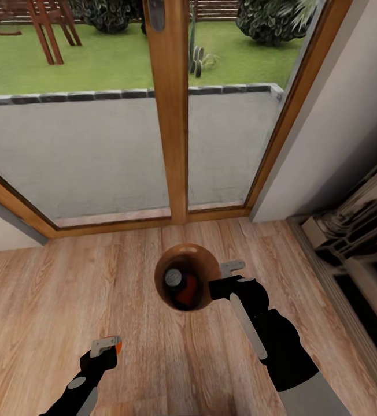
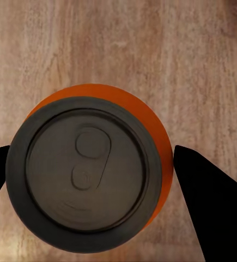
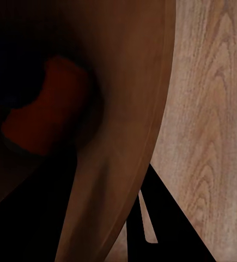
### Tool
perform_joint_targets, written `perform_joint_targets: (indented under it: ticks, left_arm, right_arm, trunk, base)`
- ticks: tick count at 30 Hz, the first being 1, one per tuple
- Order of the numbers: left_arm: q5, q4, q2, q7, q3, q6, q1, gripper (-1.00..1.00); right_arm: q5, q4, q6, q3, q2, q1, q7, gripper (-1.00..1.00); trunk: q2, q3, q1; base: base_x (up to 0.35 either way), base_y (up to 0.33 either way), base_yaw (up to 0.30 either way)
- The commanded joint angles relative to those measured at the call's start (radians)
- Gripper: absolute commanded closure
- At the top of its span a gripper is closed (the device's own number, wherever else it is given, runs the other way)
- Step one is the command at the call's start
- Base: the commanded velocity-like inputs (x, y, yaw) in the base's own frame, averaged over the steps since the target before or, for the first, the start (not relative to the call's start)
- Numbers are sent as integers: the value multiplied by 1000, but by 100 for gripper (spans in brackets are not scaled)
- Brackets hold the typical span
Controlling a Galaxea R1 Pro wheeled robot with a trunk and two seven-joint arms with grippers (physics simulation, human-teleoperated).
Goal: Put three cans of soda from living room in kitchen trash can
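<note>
In the head view the tash can point(image 1: 203, 260) hangs above the wood floor, brown inside, with my right gripper point(image 1: 220, 277) shut on its rim. Inside it lie a dark blue can of soda with a silver top point(image 1: 173, 278) and an orange can point(image 1: 189, 293). The right wrist view looks along the bin's brown inner wall point(image 3: 129, 109), with the orange can point(image 3: 42, 109) deep in shadow. Lower left, my left gripper point(image 1: 107, 348) is shut on a second orange can point(image 1: 118, 346). Its dark top point(image 2: 85, 172) sits between the two black fingers point(image 2: 205, 191).
Wood-framed glass doors point(image 1: 171, 115) stand straight ahead, with a grey patio and lawn beyond. An off-white wall point(image 1: 339, 133) runs along the right, and an ornate dark fireplace stands below it. Pale wood floor point(image 1: 67, 300) spreads around both arms.
</note>
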Motion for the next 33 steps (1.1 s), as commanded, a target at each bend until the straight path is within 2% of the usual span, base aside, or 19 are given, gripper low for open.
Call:
perform_joint_targets:
  ticks: [1,13,25,31,33]
  left_arm:
    - [0,0,0,0,0,0,0,100]
    - [0,0,0,0,0,0,0,100]
    - [0,0,0,-1,0,0,0,100]
    - [0,0,0,-1,1,-1,0,100]
    - [0,0,0,-1,1,-2,0,100]
  right_arm:
    - [-16,0,-2,1,0,0,0,100]
    - [-16,1,-3,1,0,0,0,100]
    - [-16,2,-4,1,0,0,0,100]
    - [-16,3,-4,1,0,0,0,100]
    - [-16,4,-4,1,0,0,0,100]
  trunk:
    - [7,3,-4]
    - [91,41,-50]
    - [175,91,-96]
    - [217,110,-119]
    - [217,110,-119]
  base:
    - [0,0,0]
    - [0,0,0]
    - [0,0,0]
    - [0,0,0]
    - [0,0,0]
